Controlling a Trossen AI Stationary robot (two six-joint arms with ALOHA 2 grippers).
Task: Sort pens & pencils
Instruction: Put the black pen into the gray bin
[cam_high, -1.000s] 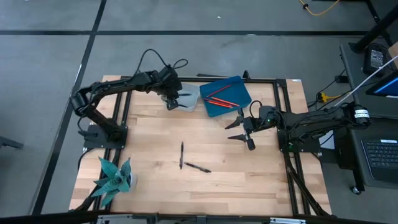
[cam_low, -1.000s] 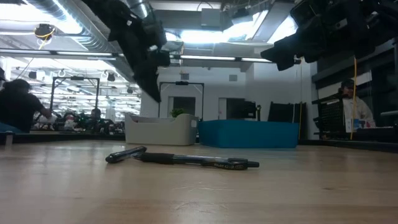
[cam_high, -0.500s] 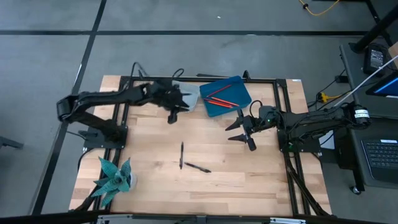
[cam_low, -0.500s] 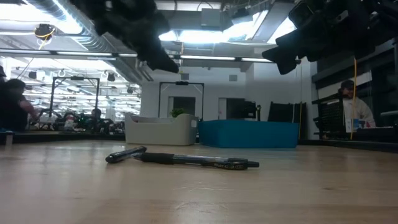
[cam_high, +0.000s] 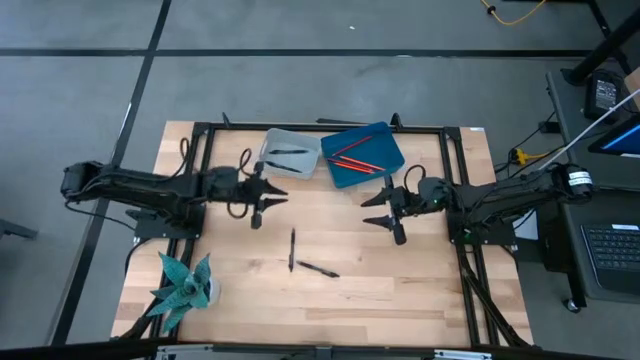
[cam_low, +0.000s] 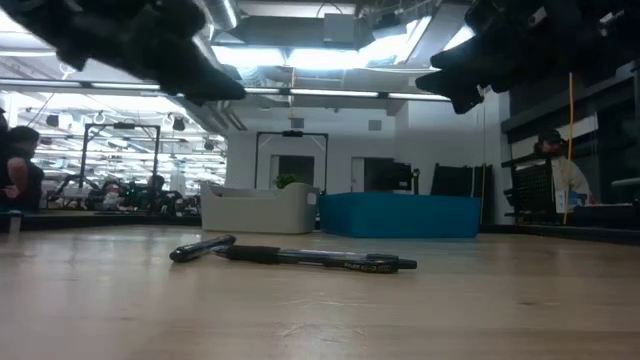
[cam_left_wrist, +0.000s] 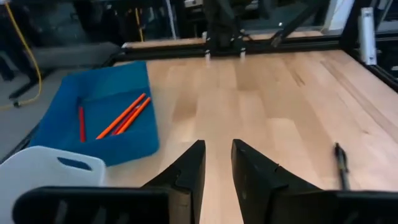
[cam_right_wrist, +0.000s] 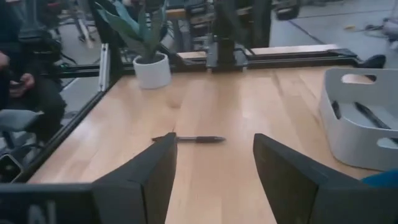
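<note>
So in the top-down shot there are two pens (cam_high: 291, 249) left out on the wooden table (cam_high: 420, 290), a little below the middle of the frame, one lying almost straight up-and-down and the other slanting off to its right, tips nearly meeting. Two more dark pens are already sitting in the grey tray (cam_high: 290, 154) at the upper middle, and the red-orange pencils (cam_high: 351, 151) are all in the blue tray (cam_high: 362, 156) just to the right of it. The left gripper (cam_high: 256, 203) hangs over bare wood left of center, below the grey tray, fingers parted only a narrow gap with nothing between them. The right gripper (cam_high: 384, 210) is right of center, under the blue tray, spread wide and also holding nothing. From table height you can see the two loose pens (cam_low: 290, 254) lying flat in the middle, with both trays lined up behind them. A teal plant (cam_high: 184, 282) sits in the lower-left corner of the table.
</note>
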